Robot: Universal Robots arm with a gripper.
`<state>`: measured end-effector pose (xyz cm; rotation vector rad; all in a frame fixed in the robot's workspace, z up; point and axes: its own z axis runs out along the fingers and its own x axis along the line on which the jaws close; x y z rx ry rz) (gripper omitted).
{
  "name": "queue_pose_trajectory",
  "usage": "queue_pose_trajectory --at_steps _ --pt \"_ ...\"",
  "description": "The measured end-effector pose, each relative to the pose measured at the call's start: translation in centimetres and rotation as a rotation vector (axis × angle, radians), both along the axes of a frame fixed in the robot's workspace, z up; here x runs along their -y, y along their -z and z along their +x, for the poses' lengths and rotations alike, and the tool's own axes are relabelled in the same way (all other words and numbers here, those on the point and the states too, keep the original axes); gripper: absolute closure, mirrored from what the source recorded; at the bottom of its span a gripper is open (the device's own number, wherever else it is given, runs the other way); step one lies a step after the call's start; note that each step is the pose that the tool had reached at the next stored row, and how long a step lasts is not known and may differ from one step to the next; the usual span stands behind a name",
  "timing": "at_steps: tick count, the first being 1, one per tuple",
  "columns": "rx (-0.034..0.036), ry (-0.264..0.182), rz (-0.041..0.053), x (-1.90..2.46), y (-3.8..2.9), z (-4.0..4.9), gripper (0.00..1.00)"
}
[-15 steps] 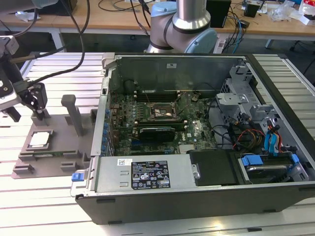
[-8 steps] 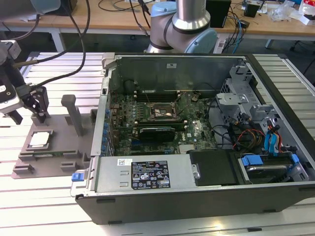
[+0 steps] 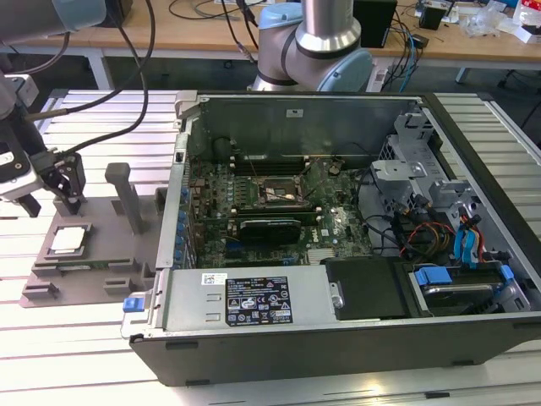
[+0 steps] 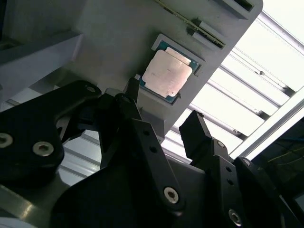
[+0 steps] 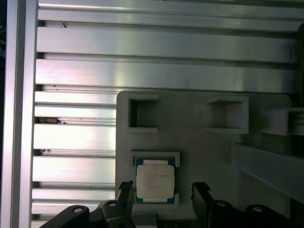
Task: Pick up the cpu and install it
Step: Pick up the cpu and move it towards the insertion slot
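The cpu [image 5: 154,183] lies flat, metal top up, in its recess in the grey tray [image 5: 199,128]. The tray rests on the slatted surface [image 5: 142,71] at the exterior view's left, right beside the open computer case [image 3: 338,110] with its socket [image 3: 275,193]. The hand [image 4: 163,102] is released and holds nothing, hanging above the tray without touching the cpu. The cpu is slightly oblong; in the first wrist view its edges run square to the line between the fingers [image 5: 200,199], so it appears to lie below the gap between them.
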<state>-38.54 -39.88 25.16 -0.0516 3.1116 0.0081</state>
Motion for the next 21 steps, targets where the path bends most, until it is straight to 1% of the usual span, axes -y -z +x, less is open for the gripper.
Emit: queue_pose_trajectory --at_steps 13,16,18,19,20,21 --pt "0.0001 0.0 -0.0003 0.0 0.69 0.0 0.38" --pt "0.0001 0.0 -0.0027 0.0 0.95 0.0 0.38" --pt "0.0 0.0 -0.0028 0.01 1.01 0.0 0.38" --pt "0.0001 0.0 -0.0027 0.09 1.08 0.0 0.38" --pt "0.0 0.0 -0.0027 0.41 1.15 0.0 0.38" --pt "0.0001 0.0 -0.0027 0.82 1.2 -0.01 0.38"
